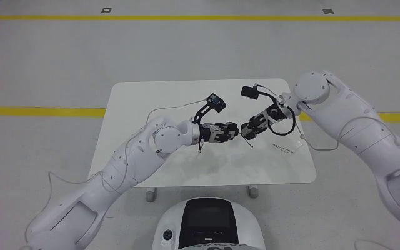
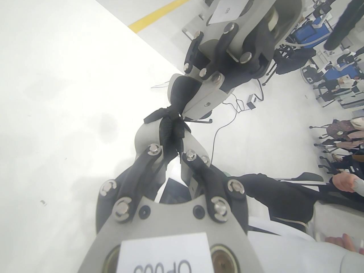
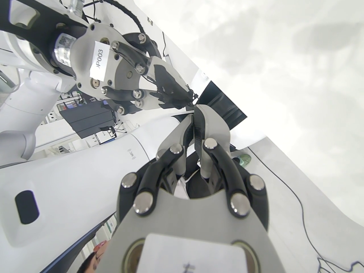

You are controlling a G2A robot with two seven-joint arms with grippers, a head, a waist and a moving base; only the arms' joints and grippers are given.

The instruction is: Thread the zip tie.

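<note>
Two claws meet tip to tip above the desk point(image 1: 156, 106): left claw point(image 1: 234, 132) and right claw point(image 1: 247, 132) each pinch tight on the zip tie point(image 1: 249, 142), its tail hanging below. Gripping so close probably keeps tip and head aligned for threading.

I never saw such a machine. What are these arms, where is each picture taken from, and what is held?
This is a robot with two arms, each ending in a claw. One picture looks down on a white table. The other two come from wrist cameras, each looking along its own claw toward the other. The left claw and right claw are shut and meet tip to tip above the table. A thin dark zip tie hangs there; which claw grips it I cannot tell. On the table lie thin strands.
</note>
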